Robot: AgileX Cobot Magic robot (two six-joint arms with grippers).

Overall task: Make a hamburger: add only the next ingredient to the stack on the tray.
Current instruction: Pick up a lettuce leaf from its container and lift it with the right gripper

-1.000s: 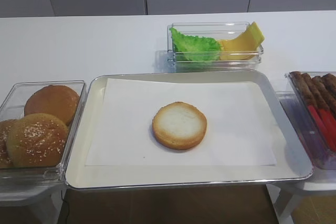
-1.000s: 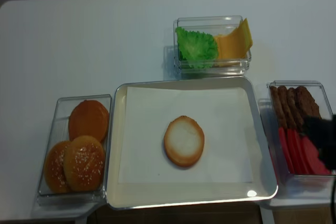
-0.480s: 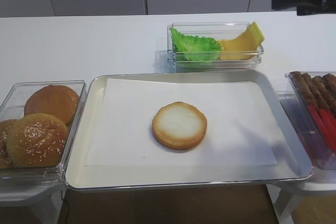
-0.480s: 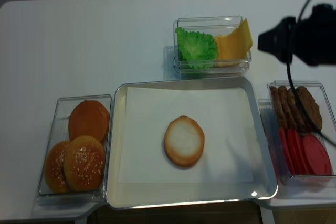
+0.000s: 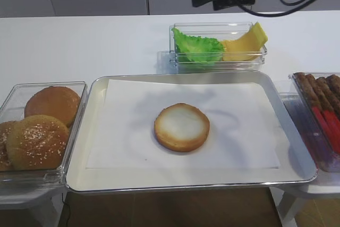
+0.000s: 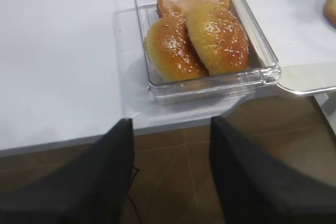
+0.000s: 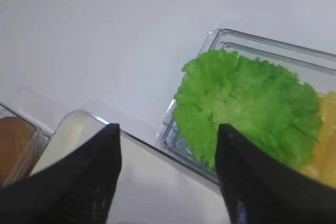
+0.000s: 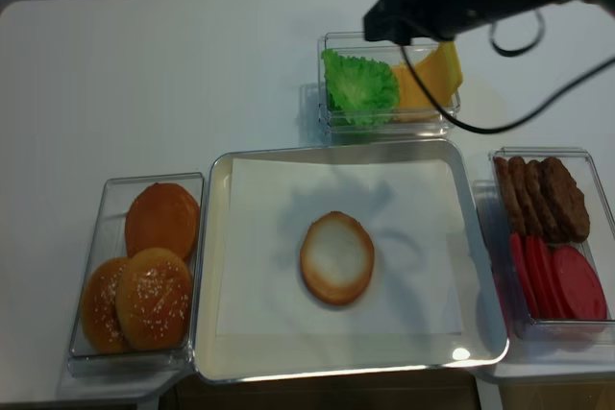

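Both right fingers spread apart above lettuce leaf, bun bottom bare on tray

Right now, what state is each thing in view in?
lettuce leaf: in the clear box beside the cheese slices, not held
bun bottom: cut face up on the tray, nothing on it
right pincer: open, empty, hovering near the lettuce leaf
left pincer: open, empty, off the table edge near the bun tops
patties and red slices: untouched in their box
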